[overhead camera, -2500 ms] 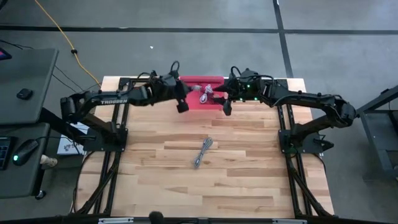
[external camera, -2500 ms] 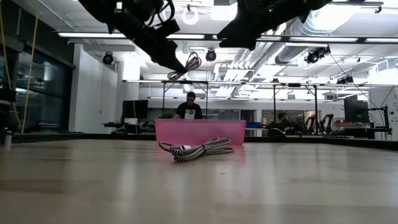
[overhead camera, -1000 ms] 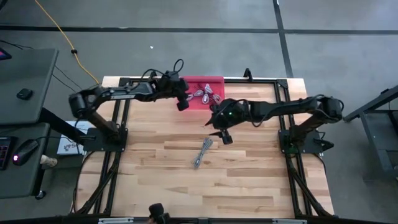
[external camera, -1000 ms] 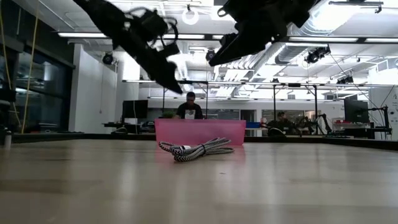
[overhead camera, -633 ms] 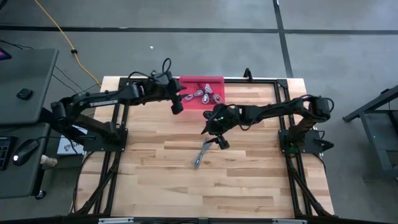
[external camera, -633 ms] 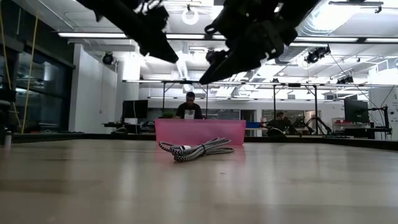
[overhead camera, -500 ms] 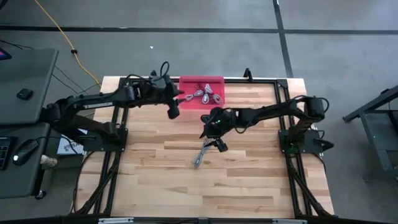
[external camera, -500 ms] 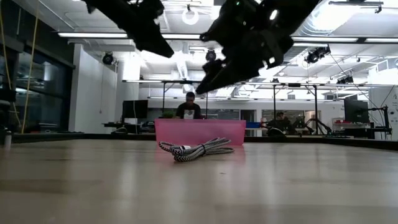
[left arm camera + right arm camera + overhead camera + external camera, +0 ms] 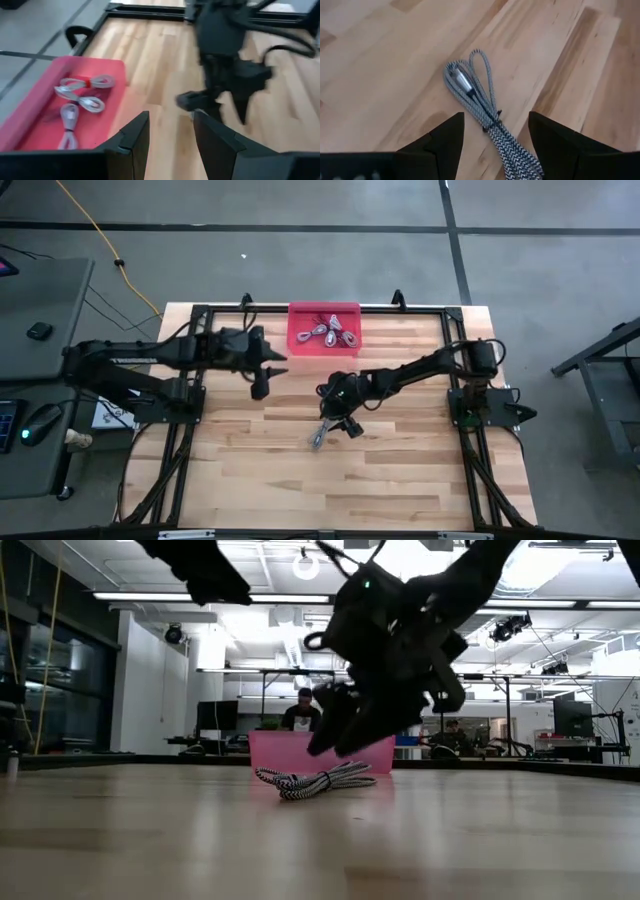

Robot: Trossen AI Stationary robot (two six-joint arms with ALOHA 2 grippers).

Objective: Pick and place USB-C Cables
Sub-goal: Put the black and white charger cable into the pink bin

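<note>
Wooden surface (image 9: 400,470) fills the centre of the high view. Pink bin (image 9: 300,343) at its top edge, centre; three bundled grey cables (image 9: 327,331) lie inside, one with a red tie (image 9: 81,83). Right claw (image 9: 338,423) sits mid-frame, just above one loose braided grey cable (image 9: 480,107) lying on the bare wood below the bin; fingers spread wide either side of it, not touching, gripping nothing. Left claw (image 9: 262,381) hangs left of centre, beside the bin's lower left corner, fingers parted, empty.
</note>
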